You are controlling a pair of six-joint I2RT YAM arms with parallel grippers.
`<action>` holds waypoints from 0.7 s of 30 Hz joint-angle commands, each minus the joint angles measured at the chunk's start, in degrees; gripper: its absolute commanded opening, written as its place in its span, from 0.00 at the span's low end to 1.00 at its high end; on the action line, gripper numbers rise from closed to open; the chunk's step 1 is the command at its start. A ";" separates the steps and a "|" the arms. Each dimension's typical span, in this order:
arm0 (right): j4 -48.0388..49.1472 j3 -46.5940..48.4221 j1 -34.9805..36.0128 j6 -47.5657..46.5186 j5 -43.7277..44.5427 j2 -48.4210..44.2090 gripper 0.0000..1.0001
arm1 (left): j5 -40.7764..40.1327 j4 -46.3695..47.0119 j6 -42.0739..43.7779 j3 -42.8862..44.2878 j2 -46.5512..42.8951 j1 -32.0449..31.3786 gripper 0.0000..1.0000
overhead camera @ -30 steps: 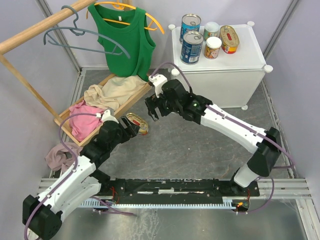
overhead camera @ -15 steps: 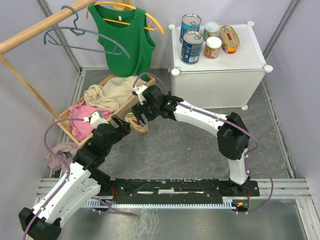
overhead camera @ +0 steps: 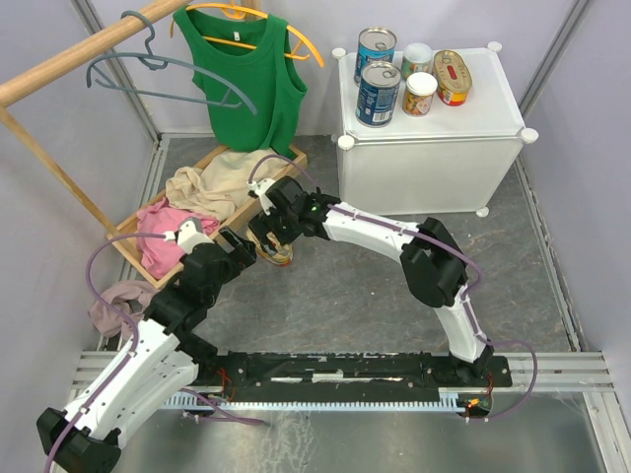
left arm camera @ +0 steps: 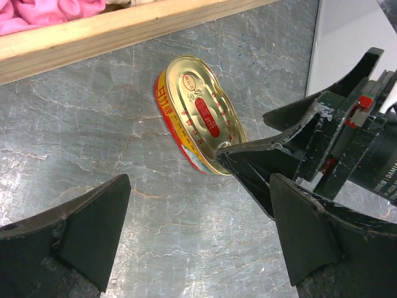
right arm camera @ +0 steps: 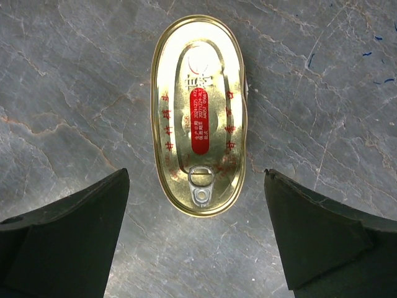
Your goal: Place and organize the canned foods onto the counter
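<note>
Right fingers [right arm camera: 74, 230] now swung over the oval tin [right arm camera: 197, 105] — spread wide, straddling it ungripped, left fingers [left arm camera: 74, 230] parted, empty

Glossy gold metal on matt grey stone.
Oval tin [right arm camera: 198, 133] polished, reflective; table [right arm camera: 74, 81] veined, marble-like, dull; tray [left arm camera: 124, 28] of pale wood; counter [overhead camera: 434, 148] of milky translucent plastic.

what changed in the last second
The right claw swung left to the oval tin and now hangs open astride it, gripping nothing. The left claw drew back slightly and is open too. The tin and the five cans on the cabinet stayed put.
</note>
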 commanded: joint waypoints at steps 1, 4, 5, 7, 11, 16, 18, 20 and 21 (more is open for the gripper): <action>1.66 3.68 0.56 -0.92 -0.47 1.54 0.97 | -1.56 1.79 -2.57 2.43 0.07 -0.11 0.99; 1.82 3.75 0.55 -1.21 0.31 2.31 0.97 | -1.37 1.97 -2.66 2.35 0.04 -0.17 0.99; 1.83 3.81 0.51 -1.33 0.42 2.52 0.98 | -1.33 1.98 -2.73 2.31 0.04 -0.21 0.99; 1.76 4.13 0.57 -1.49 0.61 3.01 0.98 | -1.24 2.17 -2.69 2.22 0.21 -0.15 0.99; 1.48 4.92 0.57 -1.66 0.48 4.12 0.98 | -1.06 2.33 -2.90 2.15 0.61 -0.07 0.99; 1.53 5.39 0.55 -1.71 0.35 5.26 0.98 | -1.03 2.59 -2.91 2.03 0.65 -0.14 0.99; 1.63 5.45 0.58 -1.64 0.26 5.69 0.98 | -0.98 2.68 -2.83 2.08 0.78 -0.12 0.99; 1.66 5.59 0.53 -1.69 0.22 6.06 0.98 | -0.86 2.83 -2.96 2.01 0.92 -0.13 0.99; 1.66 5.61 0.56 -1.64 0.23 6.26 0.98 | -0.86 2.93 -2.96 1.97 0.98 -0.16 0.99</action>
